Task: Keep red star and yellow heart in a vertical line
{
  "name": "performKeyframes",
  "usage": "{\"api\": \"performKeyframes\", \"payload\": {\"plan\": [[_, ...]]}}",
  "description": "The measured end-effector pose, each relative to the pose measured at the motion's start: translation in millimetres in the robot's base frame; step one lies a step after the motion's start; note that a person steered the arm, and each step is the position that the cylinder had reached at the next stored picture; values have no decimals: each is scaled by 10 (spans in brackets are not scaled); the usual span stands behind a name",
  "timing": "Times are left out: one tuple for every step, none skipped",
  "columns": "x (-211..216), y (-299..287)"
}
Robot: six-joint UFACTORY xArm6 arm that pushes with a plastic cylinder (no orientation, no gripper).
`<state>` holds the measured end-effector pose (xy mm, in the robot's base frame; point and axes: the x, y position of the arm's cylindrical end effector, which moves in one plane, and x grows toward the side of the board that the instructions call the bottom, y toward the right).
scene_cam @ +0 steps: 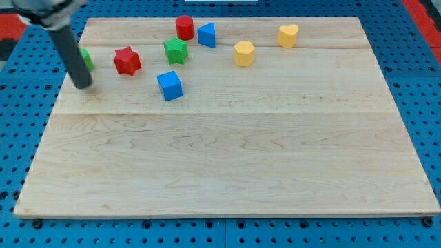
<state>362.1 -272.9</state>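
The red star (127, 60) lies at the upper left of the wooden board (227, 158). The yellow heart (289, 34) lies near the top edge at the upper right, far to the right of the star. My tip (83, 85) rests on the board at the left, below and to the left of the red star, apart from it. The rod hides part of a green block (87, 59) just above the tip.
A green star (176, 49), a red cylinder (184, 27), a blue triangular block (207, 34) and a blue cube (169, 85) lie right of the red star. A yellow hexagon (244, 53) lies left of the heart.
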Motion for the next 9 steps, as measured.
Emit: {"api": "performKeyframes", "payload": {"plan": [[-568,118],[-1014,189],[-958,401],[-499,819],[-61,822],[-487,820],[-369,1107],[440,1014],[960,1005]]}}
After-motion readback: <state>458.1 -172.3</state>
